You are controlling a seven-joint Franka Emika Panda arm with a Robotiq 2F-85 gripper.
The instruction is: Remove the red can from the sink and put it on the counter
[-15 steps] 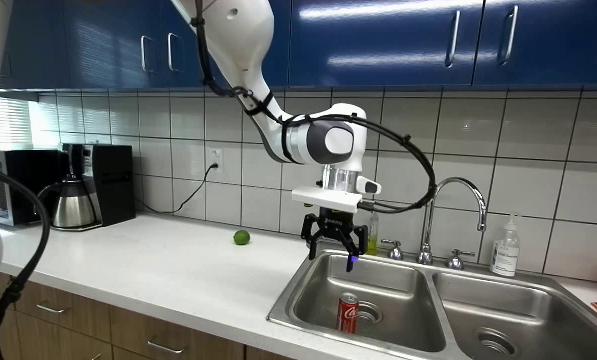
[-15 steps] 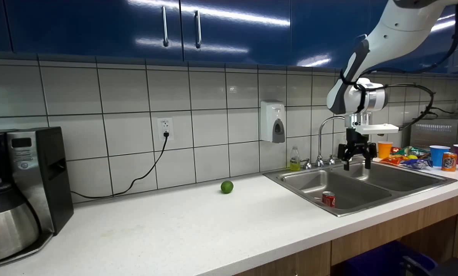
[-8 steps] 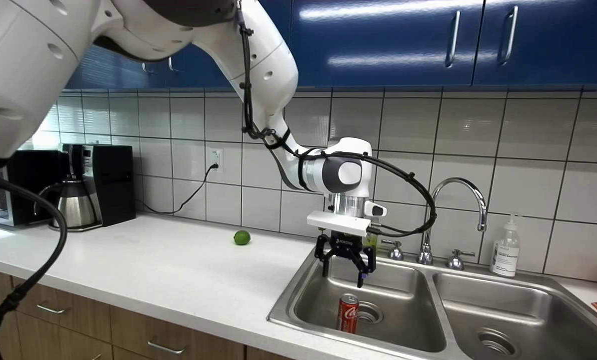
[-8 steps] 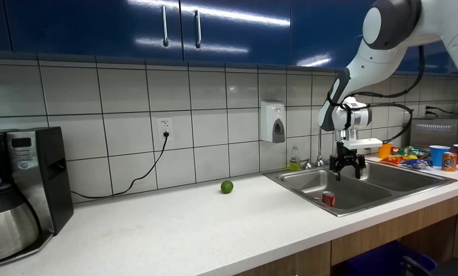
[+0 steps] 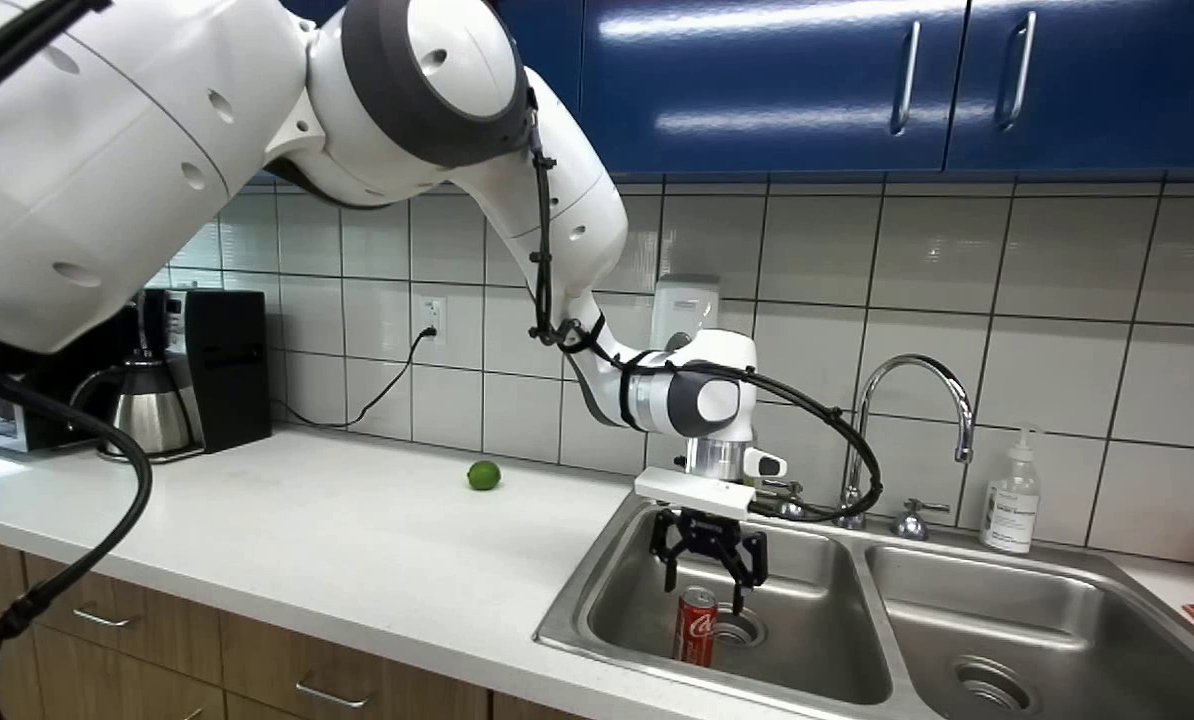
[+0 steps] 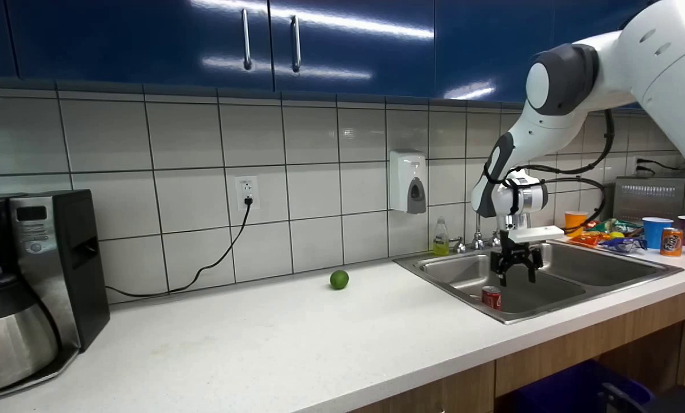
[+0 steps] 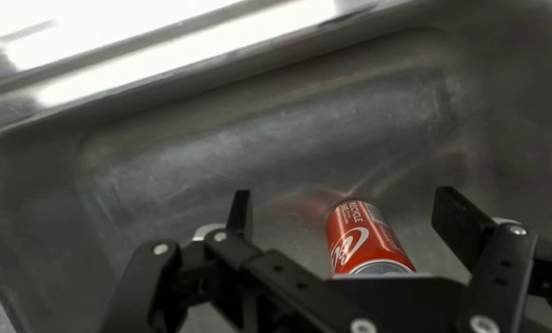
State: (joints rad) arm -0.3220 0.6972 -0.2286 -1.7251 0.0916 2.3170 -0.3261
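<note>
Nearest in the wrist view, the gripper (image 7: 345, 203) has its black fingers spread wide. Beyond them the red can (image 7: 361, 238) stands upright in the sink (image 5: 877, 610), in the bowl next to the long run of white counter (image 6: 250, 338); whether the fingertips clear its lid is hard to judge. Farther off, a lime (image 5: 484, 475) rests on the counter near the tiled wall (image 5: 522, 412), and past it, in an exterior view, stands a coffee maker (image 5: 225, 370).
</note>
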